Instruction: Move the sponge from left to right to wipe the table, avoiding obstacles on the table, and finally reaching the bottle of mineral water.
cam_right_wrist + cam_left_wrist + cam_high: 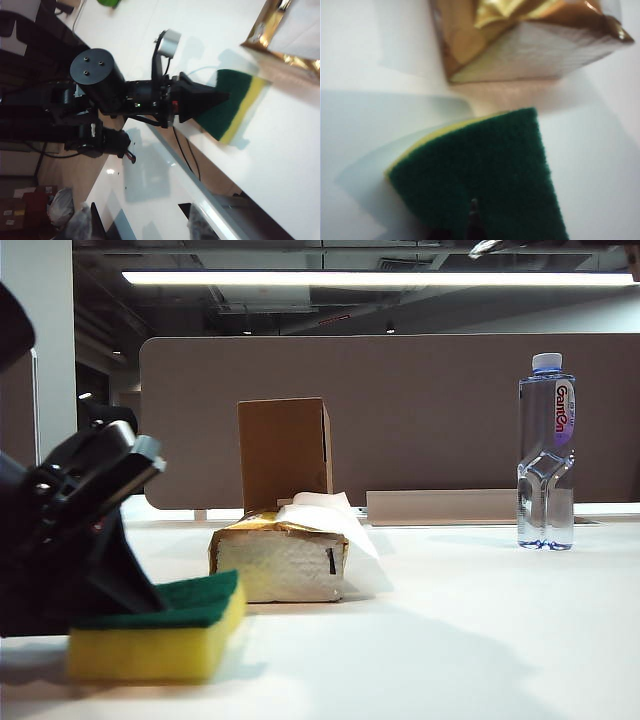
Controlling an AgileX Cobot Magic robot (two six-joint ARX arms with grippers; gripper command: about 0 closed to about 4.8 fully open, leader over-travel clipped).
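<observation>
Grey partition panel behind table; ceiling light strip

Our left arm comes in from the left edge of the exterior view, black and bulky, slanting down toward the table. Our left gripper sits at its low end, pressed onto the sponge, jaws closed together. The right wrist view shows that arm from above: round black wrist housing, wrist camera on a bracket, the tapered gripper pointing down onto the green pad. In the left wrist view only a thin dark tip shows against the green. Our right gripper shows only its fingertips, at the bottom of the right wrist view; its arm is held high, the wrist camera looking down.
</observation>
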